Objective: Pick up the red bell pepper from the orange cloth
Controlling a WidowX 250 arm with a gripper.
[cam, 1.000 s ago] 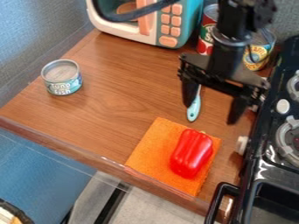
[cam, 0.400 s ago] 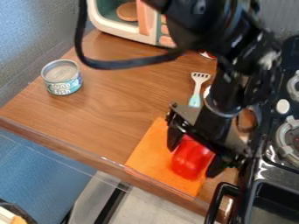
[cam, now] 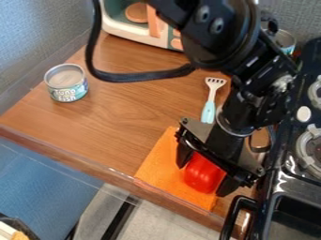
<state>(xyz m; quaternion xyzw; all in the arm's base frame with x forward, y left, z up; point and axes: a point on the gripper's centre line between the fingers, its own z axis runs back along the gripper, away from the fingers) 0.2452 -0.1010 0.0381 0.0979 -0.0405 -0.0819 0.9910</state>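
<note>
Your claw [cam: 202,179] stands wide, its two fingers astride the red pepper [cam: 203,175]; whether either one touches, you can't quite judge. That pepper lies between them, lower centre, its upper end hidden, on the orange cloth [cam: 156,168]. Farther out on your desk [cam: 119,122] are the spatula [cam: 208,112], above, and the can [cam: 65,84], upper left.

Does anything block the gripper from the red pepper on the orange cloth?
Nothing visible does. The gripper is already down at the red pepper, one finger on either side. The spatula and the can lie clear of both.
</note>
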